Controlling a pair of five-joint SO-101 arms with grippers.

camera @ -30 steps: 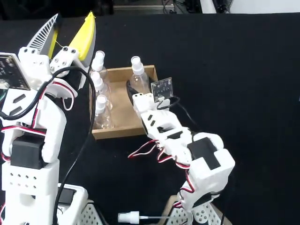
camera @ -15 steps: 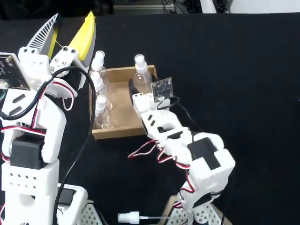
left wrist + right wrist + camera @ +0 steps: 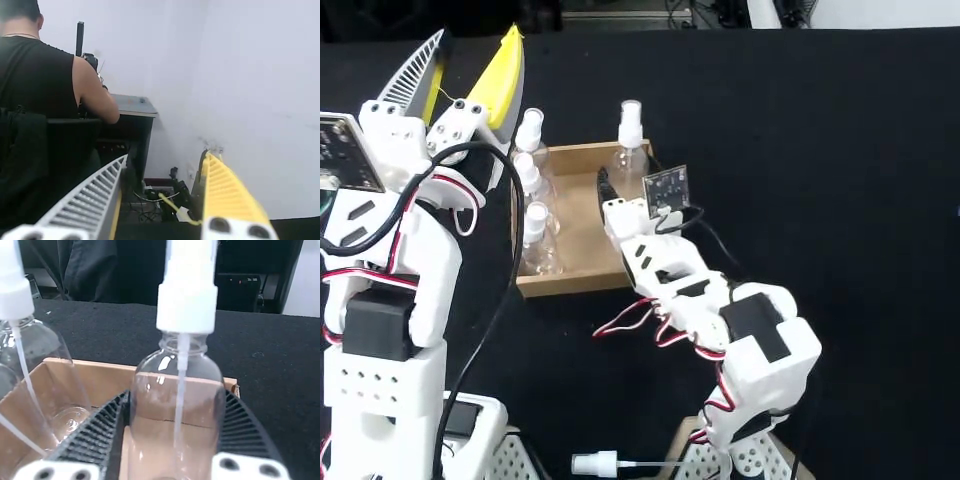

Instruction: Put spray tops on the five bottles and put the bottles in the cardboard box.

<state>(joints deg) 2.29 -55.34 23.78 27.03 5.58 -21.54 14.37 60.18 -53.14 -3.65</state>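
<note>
The right pincer (image 3: 174,410) is open around a clear bottle's body, one black finger on each side, with a white spray top already seated on the neck. Over the last second this bottle has travelled right and toward the far side, a short way within the far right part of the cardboard box (image 3: 570,283). It now stands upright just inside, or right at, the far wall. Whether its base is resting on the box floor cannot be told.

Three other bottles (image 3: 525,170), each capped with a spray top, stand in a row along the left wall of the box, well apart from the one between the black fingers.

The left pincer (image 3: 475,35) hangs raised at the far left of the table (image 3: 820,150), its grey and yellow fingers spread wide with nothing between them. It has not moved during that second.

A loose spray top (image 3: 595,463) with its thin tube lies on the table at the near edge, between the two arm bases.

The shift suggests the fourth bottle is being placed in a free corner, leaving room beside the row. If so, closing the fingers on the bottle comes next. The loose top hints at one more bottle still to be capped and boxed.
</note>
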